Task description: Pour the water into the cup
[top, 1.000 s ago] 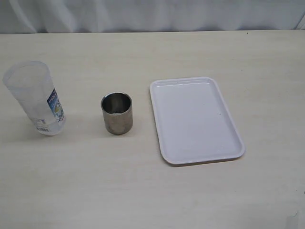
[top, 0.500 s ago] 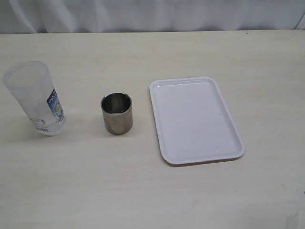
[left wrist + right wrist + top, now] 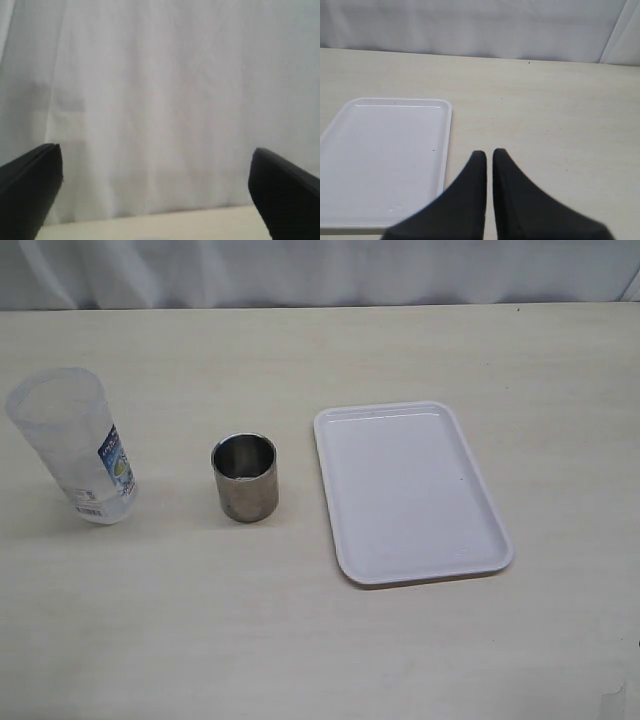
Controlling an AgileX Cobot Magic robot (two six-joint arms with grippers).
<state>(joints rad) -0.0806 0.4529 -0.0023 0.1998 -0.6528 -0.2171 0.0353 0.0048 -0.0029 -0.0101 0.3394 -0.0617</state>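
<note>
Resting on the pale table [image 3: 300, 650], 3 things stand in a rough row. Reaching nearest, the white tray [image 3: 410, 490] lies flat on the right. The cup [image 3: 245, 478] stands upright left of the tray, near but apart, its shiny inside open upward. Further left, well apart, a translucent plastic container [image 3: 75, 445] with a blue label stands on its base. Beyond hangs a white curtain [image 3: 300, 270]. The left claw [image 3: 155, 150] is spread wide, gripping nothing, facing the curtain. The right claw [image 3: 487, 152] is closed to a thin slit, gripping nothing, over bare table beside the tray
</note>
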